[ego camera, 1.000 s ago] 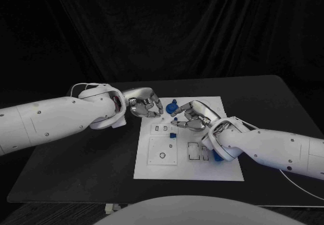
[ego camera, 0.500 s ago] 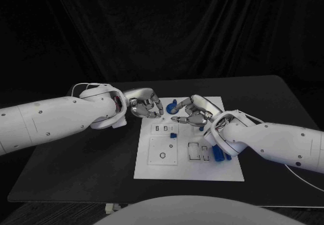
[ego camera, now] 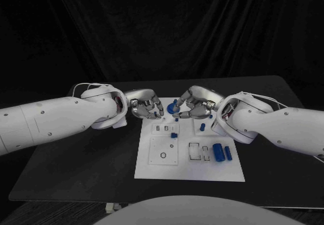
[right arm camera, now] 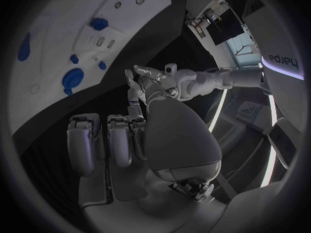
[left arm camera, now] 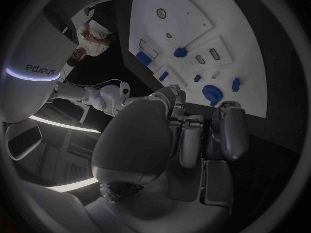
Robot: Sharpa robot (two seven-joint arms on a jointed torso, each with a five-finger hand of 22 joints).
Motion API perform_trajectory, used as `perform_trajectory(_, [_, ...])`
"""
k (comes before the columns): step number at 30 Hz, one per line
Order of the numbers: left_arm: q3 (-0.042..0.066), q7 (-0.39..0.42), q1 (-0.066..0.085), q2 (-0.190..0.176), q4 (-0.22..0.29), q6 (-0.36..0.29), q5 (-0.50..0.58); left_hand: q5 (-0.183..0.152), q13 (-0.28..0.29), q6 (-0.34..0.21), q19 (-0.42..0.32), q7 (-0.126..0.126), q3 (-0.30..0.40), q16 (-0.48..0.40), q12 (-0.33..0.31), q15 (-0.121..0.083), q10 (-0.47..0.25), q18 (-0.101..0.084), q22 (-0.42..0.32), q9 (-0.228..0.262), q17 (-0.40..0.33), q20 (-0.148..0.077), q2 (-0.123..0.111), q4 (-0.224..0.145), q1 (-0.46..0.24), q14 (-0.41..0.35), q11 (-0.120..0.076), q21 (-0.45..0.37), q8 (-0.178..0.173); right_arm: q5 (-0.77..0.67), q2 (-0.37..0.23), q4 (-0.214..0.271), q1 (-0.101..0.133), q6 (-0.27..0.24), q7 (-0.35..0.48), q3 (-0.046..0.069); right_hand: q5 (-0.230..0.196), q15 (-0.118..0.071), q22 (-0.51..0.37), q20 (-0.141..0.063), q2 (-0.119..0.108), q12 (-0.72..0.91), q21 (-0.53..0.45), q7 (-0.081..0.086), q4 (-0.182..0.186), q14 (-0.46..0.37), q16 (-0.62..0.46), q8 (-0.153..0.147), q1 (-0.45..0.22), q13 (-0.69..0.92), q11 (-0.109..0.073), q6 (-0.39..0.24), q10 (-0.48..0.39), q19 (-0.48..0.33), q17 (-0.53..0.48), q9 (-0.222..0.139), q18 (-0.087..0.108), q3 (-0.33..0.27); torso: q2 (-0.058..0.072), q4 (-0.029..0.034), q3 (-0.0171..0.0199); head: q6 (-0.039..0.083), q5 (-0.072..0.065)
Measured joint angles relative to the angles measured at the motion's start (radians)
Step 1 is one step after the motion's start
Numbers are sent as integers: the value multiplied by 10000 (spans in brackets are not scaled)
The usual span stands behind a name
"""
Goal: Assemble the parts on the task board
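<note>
A: Both hands are up at the far edge of the task board (ego camera: 152, 171). The left hand (ego camera: 145, 108) hangs at the far left corner, fingers curled in on themselves, and I see nothing in them.

B: The wrist view agrees, fingers folded over the palm. The right hand (ego camera: 194, 108)?

A: Over the far edge near the middle, fingers bent, high above the board and clear of the round blue part (ego camera: 172, 108). It doesn't grip that piece, it just hovers.

B: Where do the other parts lie?

A: A small blue peg (ego camera: 173, 135) stands mid-board, another small blue part (ego camera: 202, 126) sits toward the right edge, and two long blue cylinders (ego camera: 222, 152) lie side by side near the right edge, closer to the robot.

B: So the danger?

A: Crowding, I'd say. The two hands are near each other at that far edge; a careless sweep could knock knuckles together or nudge the round part off its seat.

B: And that big right forearm?

A: It hangs above the right edge, near the cylinders. Swing low and they could roll off the board.
</note>
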Motion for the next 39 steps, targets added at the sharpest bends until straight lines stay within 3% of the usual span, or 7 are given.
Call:
perform_trajectory(5, [0,-35,-23,-5,-16,8,-48,0,0,0,0,0,0,0,0,0,0,0,0,-11,0,0,0,0,0,0,0,0,0,-1406,372,-113,24,1598,-1197,-4,-41,0,-1,10,-42,0,0,14,-3,0,0,-41,-37,0,0,-144,0,11,0,-1,1,-53,0,1,1,0,2])
perform_trajectory(11, [0,-61,-53,-35,-15,7,-78,0,0,0,0,0,0,0,0,0,0,0,0,-11,0,0,0,-1,0,0,0,0,0,-2722,752,-369,-244,2301,-1779,0,146,0,-1,10,-60,0,0,-14,-290,0,0,-40,102,0,-1,-271,0,11,0,80,2,47,-2,1,1,0,64])
perform_trajectory(14, [0,-66,-61,-95,-3,3,-87,0,0,0,0,0,0,0,0,0,0,0,0,-11,0,0,0,0,0,0,0,0,0,-3316,911,-483,-451,2359,-1883,-4,140,0,-2,10,-54,0,0,-25,-290,0,0,-41,114,0,-1,-323,-1,11,0,102,2,47,3,2,1,0,91])
perform_trajectory(19, [0,-75,-88,-175,13,1,-99,0,0,0,0,0,0,0,0,0,0,0,0,-26,0,0,0,-1,0,0,0,0,-1,-4112,1065,-625,-708,2353,-1986,-8,-453,0,-2,10,-138,0,0,-35,-290,0,0,87,29,0,-3,-461,-2,11,0,204,3,47,10,9,0,0,101])
perform_trajectory(25, [0,-80,-123,-196,15,1,-107,0,0,0,0,0,0,0,0,0,-1,-1,0,-25,0,0,0,-1,0,0,0,0,-1,-4793,1128,-696,-923,2183,-2050,-4,-612,-1,-3,10,-211,0,0,-2,-290,0,0,87,-44,0,-4,-680,-3,11,0,215,4,47,13,13,0,0,70])
perform_trajectory(30, [0,-81,-143,-196,15,2,-111,-1,0,0,0,0,0,0,0,0,-1,0,0,-26,0,0,0,-1,0,0,0,0,-1,-5276,1162,-703,-1062,1907,-2076,-4,-1122,-1,-3,10,-373,0,0,13,-148,0,0,154,-206,0,-4,-768,-3,11,0,252,4,22,10,13,0,0,57])
perform_trajectory(39, [0,-85,-182,-182,1,19,-116,0,0,0,0,0,0,0,0,0,-1,0,0,-34,0,0,0,-1,0,0,0,0,42,-5813,1243,-718,-1304,1602,-2109,-4,-1253,-1,-4,10,-427,0,0,-1,-92,0,0,203,-260,0,-4,-783,-3,11,0,280,5,79,4,8,0,0,47])
